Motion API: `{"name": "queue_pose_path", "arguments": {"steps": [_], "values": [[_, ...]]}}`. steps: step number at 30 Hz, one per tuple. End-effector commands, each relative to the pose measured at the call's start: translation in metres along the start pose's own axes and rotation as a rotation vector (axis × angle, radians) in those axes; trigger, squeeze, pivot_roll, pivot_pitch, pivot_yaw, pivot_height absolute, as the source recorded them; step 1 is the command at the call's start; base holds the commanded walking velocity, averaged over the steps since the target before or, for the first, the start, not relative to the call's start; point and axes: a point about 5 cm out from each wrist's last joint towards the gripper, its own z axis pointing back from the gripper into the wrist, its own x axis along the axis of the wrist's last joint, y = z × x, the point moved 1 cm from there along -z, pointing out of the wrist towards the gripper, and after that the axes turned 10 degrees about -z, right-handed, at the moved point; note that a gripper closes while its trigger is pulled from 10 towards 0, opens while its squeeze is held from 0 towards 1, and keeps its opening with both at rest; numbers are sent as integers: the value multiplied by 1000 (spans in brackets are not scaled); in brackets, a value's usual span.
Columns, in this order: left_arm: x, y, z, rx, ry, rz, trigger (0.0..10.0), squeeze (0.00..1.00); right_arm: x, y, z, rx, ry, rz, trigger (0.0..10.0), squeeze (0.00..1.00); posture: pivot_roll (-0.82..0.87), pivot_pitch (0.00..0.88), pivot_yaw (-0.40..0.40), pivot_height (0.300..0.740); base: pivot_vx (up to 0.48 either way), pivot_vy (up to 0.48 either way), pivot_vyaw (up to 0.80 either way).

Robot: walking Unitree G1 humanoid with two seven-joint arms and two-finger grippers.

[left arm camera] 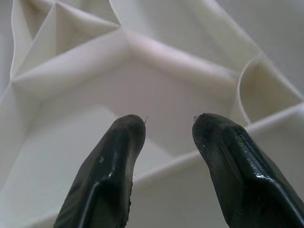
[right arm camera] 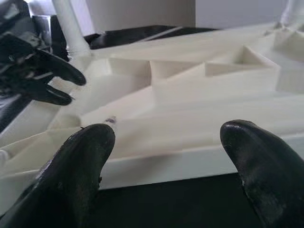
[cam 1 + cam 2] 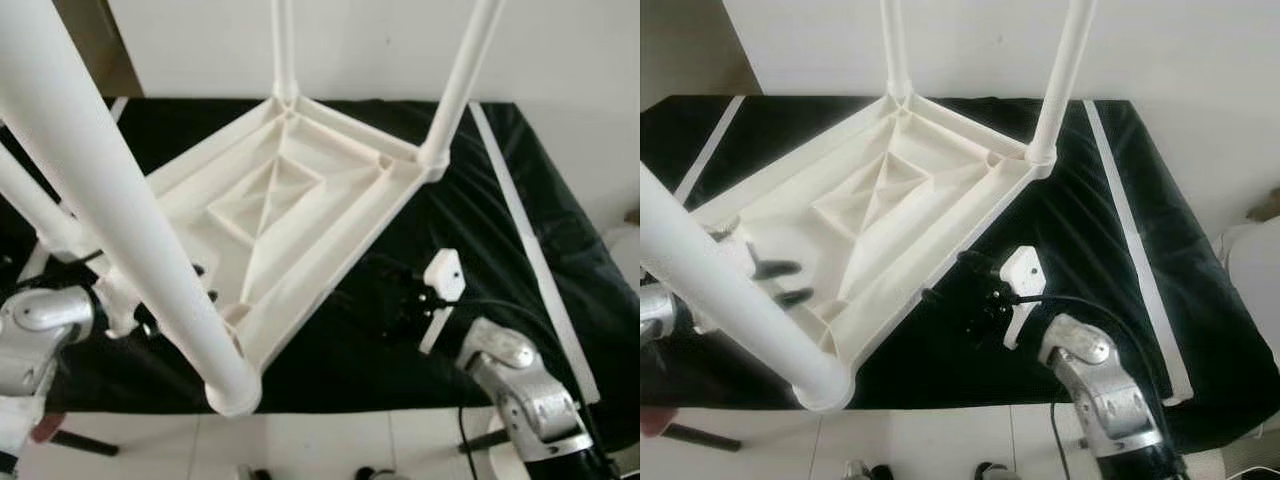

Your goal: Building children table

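A black cloth [image 3: 1110, 200] with white stripes covers the work surface below a pale wall. On it the white plastic children's table [image 3: 900, 215] lies upside down, ribbed underside up, legs [image 3: 1065, 75] rising. The left gripper [image 3: 780, 282], fingers spread, reaches over the tabletop's rim near one corner; the right gripper [image 3: 975, 300], also spread, moves just beside the near edge, over the cloth. The table looks light, stiff and smooth, so the rim or a rib should offer the surest hold.

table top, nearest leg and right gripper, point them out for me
table top [image 3: 300, 215], left eye view, on its ribbed underside.
nearest leg [image 3: 120, 220], left eye view, midway along the white tube.
right gripper [image 2: 166, 142], right wrist view, midway between its open fingers.
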Motion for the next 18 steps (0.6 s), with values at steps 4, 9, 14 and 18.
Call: {"name": "queue_pose_path", "arguments": {"steps": [4, 9, 14, 18], "values": [[-12, 4, 13, -4, 83, -41, 10000, 0, -21, -20, -1, -338, -19, -88, 10000, 0, -40, 173, 12, 740, 0, 0, 0], [-12, 3, 17, -21, 91, -60, 10000, 0, -30, -27, -5, -494, -15, -98, 10000, 0, -44, 177, 18, 740, 0, 0, 0], [-19, -6, 8, -62, 115, -103, 10000, 0, -42, -37, -13, -654, 1, -121, 10000, 0, -50, 177, 26, 740, 0, 0, 0], [-20, -14, -7, -75, 109, -108, 10000, 0, -39, -42, -24, -692, -9, -114, 10000, 0, -60, 178, 24, 740, 0, 0, 0]]}}
